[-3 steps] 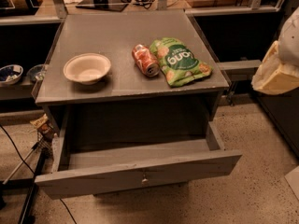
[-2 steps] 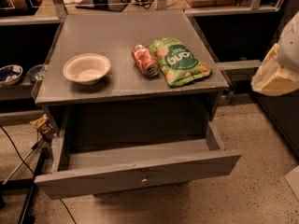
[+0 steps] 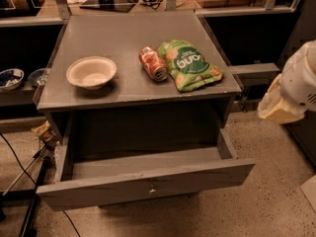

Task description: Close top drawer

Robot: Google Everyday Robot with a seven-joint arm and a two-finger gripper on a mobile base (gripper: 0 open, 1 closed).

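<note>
Currently, the item farthest to the left of the gripper (image 3: pixel 279 105) is a side shelf (image 3: pixel 15 97) carrying a blue patterned bowl (image 3: pixel 10 78) and a second, darker bowl (image 3: pixel 37 76) just beside it. Their contents cannot be told.

On the grey cabinet top (image 3: pixel 133 38), a white bowl (image 3: pixel 92 72) stands upright, well apart from the gripper on its left. Only its plain inner surface shows.

Below the cabinet top, the top drawer (image 3: pixel 148 180) is pulled far out toward the camera. It lies lower than the gripper and to its left, and is not in contact with it. The front panel runs slightly askew, with its right end higher in the view. A small round knob (image 3: pixel 152 191) sits at the centre of the panel. Inside the drawer, only the bare grey floor board shows.

Nearer the gripper, a red drinks can (image 3: pixel 153 63) lies on its side on the cabinet top. A green snack bag (image 3: pixel 189 65) lies flat just beside the can, on the side closer to the gripper.

At the right edge of the view, the gripper hangs past the cabinet's right side, above the speckled floor (image 3: pixel 256 211). It is higher than the cabinet top. A white arm segment (image 3: pixel 302 78) rises from it and leaves the view on the right. Whether the gripper is open or closed cannot be told, and no object is seen in its hold.
</note>
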